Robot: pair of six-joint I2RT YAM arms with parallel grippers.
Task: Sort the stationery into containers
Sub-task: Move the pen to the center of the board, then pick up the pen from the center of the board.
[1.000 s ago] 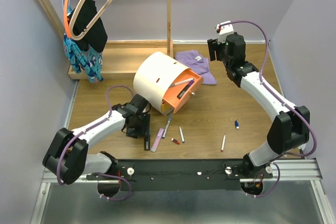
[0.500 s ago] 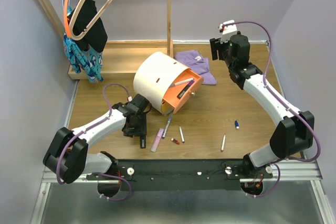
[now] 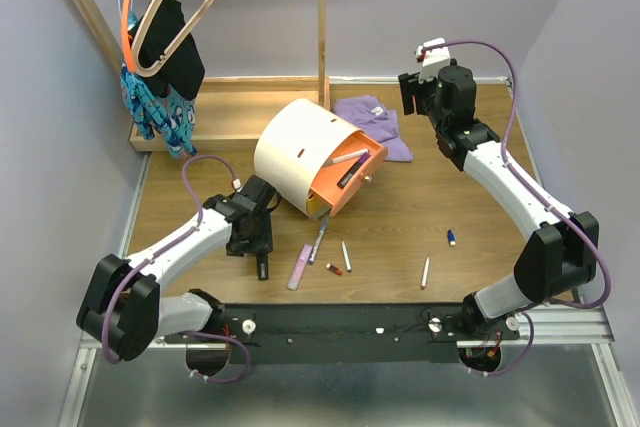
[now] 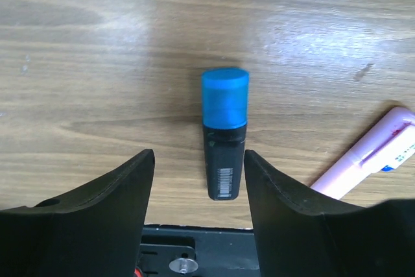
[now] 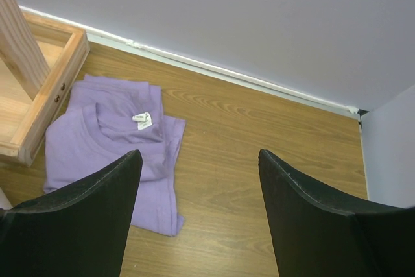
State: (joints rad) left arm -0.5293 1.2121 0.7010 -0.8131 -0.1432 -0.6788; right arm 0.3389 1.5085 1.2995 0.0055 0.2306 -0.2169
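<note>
A black marker with a blue cap [image 4: 224, 141] lies flat on the wood between the fingers of my left gripper [image 4: 198, 154]. The gripper is open and its right finger is pushing the marker left. From above, my left gripper [image 3: 261, 255] hangs low, left of a pink highlighter [image 3: 300, 267]. The cream drum container [image 3: 298, 150] lies tilted, its orange drawer [image 3: 350, 179] open with a white pen and a dark marker inside. Loose on the table are a grey pen [image 3: 319, 239], a white pen [image 3: 346, 255], a small red piece [image 3: 333, 269], another white pen [image 3: 425, 271] and a small blue piece [image 3: 452, 237]. My right gripper [image 3: 408, 95] is open and empty at the back right [image 5: 198, 154].
A folded purple cloth [image 3: 375, 125] lies behind the drum, beside a wooden tray [image 3: 230, 112] with an upright post. Hangers with clothes [image 3: 160, 57] hang at the back left. A black rail [image 3: 350, 322] runs along the near edge. Walls close in on both sides.
My left gripper has slid left and slightly back, away from the pink highlighter, and now stands over the blue-capped marker. The right wrist shifted slightly to the right, still open.
</note>
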